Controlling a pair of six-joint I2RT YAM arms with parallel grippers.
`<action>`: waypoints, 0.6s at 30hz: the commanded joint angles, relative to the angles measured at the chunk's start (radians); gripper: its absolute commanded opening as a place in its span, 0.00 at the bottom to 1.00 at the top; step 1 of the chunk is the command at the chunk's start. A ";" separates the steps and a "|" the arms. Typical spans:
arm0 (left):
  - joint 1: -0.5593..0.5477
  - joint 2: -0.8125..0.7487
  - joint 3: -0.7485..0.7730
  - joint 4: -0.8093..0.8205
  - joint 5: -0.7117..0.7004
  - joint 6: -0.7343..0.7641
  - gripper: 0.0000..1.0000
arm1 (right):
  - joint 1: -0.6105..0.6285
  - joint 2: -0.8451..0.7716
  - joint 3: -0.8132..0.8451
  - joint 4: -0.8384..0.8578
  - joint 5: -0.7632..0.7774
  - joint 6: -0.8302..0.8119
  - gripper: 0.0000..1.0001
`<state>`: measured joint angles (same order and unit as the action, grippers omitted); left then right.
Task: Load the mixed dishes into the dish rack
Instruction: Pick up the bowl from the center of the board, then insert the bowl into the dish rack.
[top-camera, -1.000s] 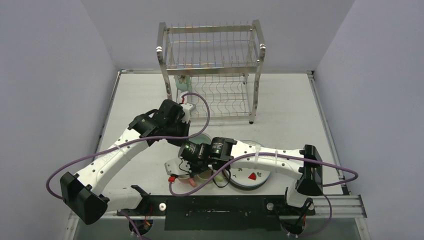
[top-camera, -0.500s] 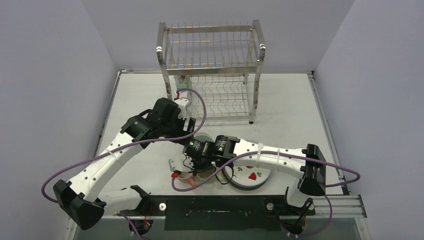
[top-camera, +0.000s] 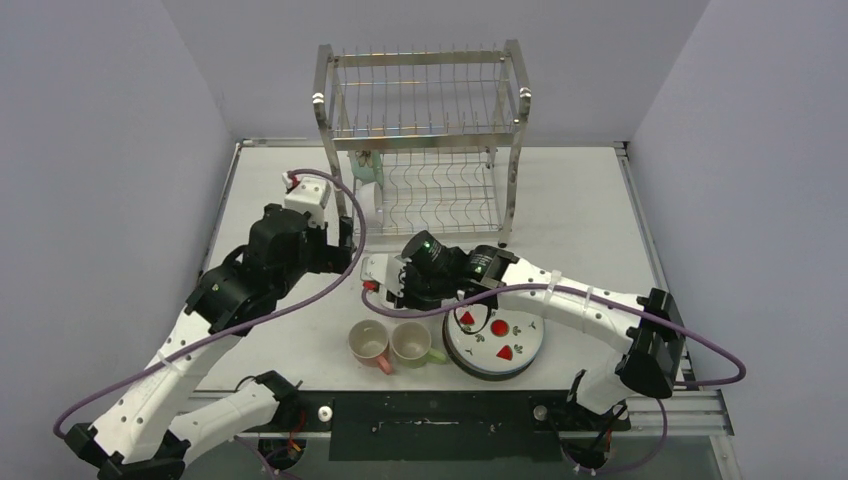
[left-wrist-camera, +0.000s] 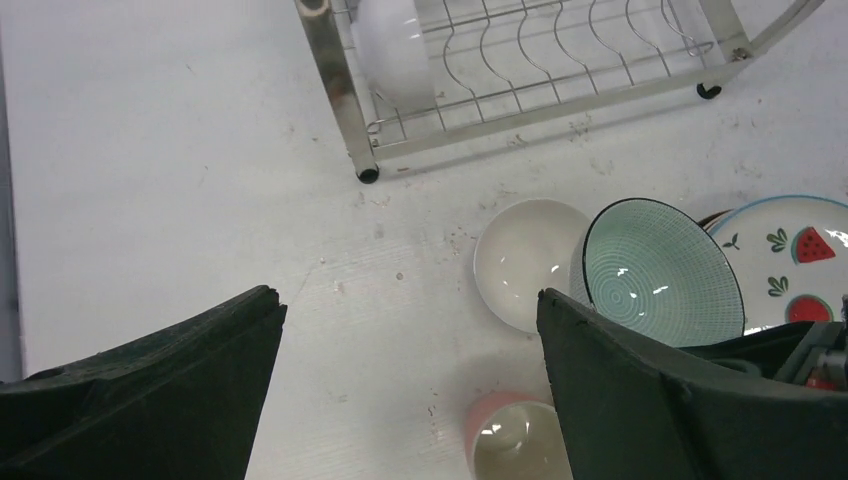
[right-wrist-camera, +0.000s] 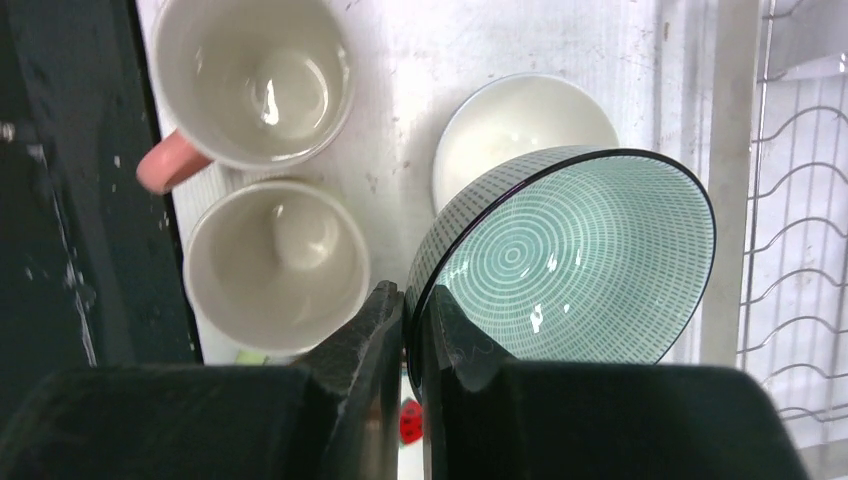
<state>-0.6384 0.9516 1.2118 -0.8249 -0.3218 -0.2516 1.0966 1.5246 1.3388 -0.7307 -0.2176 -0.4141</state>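
Observation:
My right gripper (right-wrist-camera: 412, 310) is shut on the rim of a mint-green bowl (right-wrist-camera: 570, 260), which hangs tilted above the table. Under it a white bowl (right-wrist-camera: 525, 125) lies on the table. A pink mug (top-camera: 368, 343) and a green mug (top-camera: 412, 343) stand near the front edge, left of the strawberry plate (top-camera: 495, 340). My left gripper (left-wrist-camera: 410, 340) is open and holds nothing, high over bare table left of the bowls. The dish rack (top-camera: 420, 130) stands at the back. A pale bowl (left-wrist-camera: 390, 50) sits in the left end of its lower tier.
In the top view my right gripper (top-camera: 383, 283) is in front of the rack, and my left gripper (top-camera: 340, 238) is beside the rack's front left leg (left-wrist-camera: 345, 110). A black strip (top-camera: 430, 410) runs along the near edge.
My left gripper has opened and pulled back to the left. My right gripper has moved the mint-green bowl from over the mugs toward the rack, uncovering both mugs.

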 joint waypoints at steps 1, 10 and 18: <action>0.007 -0.102 -0.089 0.161 -0.138 0.045 0.97 | -0.072 -0.048 -0.021 0.242 -0.071 0.147 0.00; 0.009 -0.278 -0.213 0.271 -0.277 0.071 0.97 | -0.178 -0.021 -0.112 0.614 -0.104 0.424 0.00; 0.010 -0.373 -0.282 0.310 -0.296 0.089 0.97 | -0.263 0.055 -0.144 0.909 -0.069 0.678 0.00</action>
<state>-0.6331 0.6003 0.9489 -0.5911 -0.5827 -0.1883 0.8703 1.5547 1.1934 -0.1257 -0.2939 0.0971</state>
